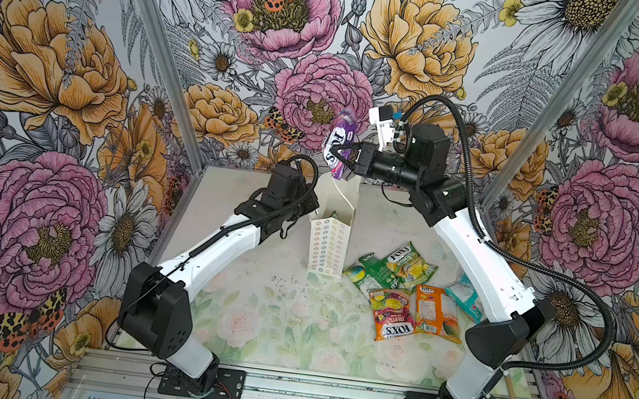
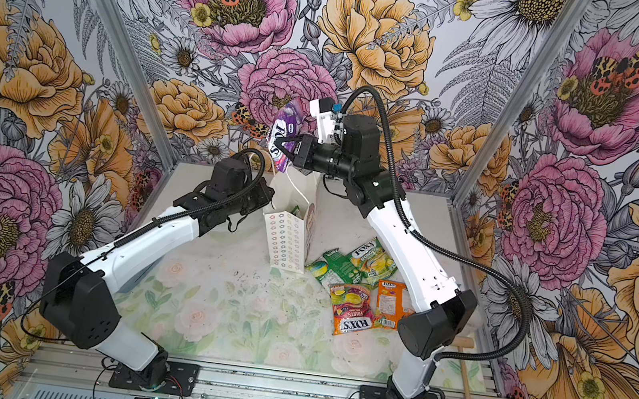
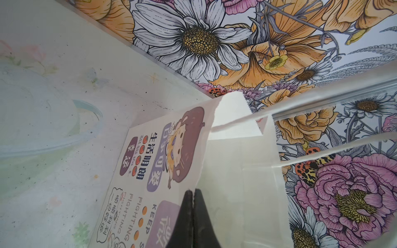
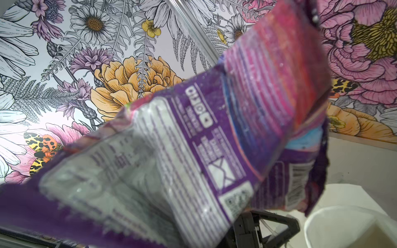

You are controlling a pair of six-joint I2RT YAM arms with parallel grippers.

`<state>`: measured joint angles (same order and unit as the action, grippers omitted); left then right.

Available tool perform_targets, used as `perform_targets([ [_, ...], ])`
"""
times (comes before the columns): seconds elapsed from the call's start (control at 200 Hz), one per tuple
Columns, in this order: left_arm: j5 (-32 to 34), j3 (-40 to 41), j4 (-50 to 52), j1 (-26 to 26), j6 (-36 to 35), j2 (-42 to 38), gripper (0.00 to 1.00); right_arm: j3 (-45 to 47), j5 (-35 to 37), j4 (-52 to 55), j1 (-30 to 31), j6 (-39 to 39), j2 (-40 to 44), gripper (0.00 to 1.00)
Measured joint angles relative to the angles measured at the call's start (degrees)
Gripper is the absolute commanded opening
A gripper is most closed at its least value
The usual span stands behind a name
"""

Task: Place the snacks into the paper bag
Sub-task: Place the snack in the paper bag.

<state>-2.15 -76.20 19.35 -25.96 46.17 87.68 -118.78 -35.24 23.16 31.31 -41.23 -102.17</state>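
The white paper bag (image 1: pixel 327 247) (image 2: pixel 288 242) stands open at the middle back of the table, with a green snack (image 1: pixel 333 214) showing inside. My left gripper (image 3: pixel 192 191) is shut on the bag's rim (image 3: pixel 200 171). Directly above the bag's mouth, my right gripper (image 1: pixel 334 155) (image 2: pixel 279 147) is shut on a purple FOX'S snack (image 1: pixel 338 140) (image 2: pixel 282 133) (image 4: pixel 193 139), which hides the jaws in the right wrist view. Green (image 1: pixel 367 272), yellow-green (image 1: pixel 410 263), red (image 1: pixel 392 315), orange (image 1: pixel 437 312) and teal (image 1: pixel 464 297) snacks lie to the right of the bag.
A small wooden mallet (image 2: pixel 466 345) lies at the table's right front edge behind my right arm. Floral walls close in the back and both sides.
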Motion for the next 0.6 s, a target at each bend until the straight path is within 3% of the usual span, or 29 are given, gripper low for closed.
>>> perform_targets([
  [0.6, 0.17, 0.92, -0.72, 0.00, 0.42, -0.61, 0.00, -3.21, 2.12, -3.85, 0.92, -2.16, -5.66, 0.00],
])
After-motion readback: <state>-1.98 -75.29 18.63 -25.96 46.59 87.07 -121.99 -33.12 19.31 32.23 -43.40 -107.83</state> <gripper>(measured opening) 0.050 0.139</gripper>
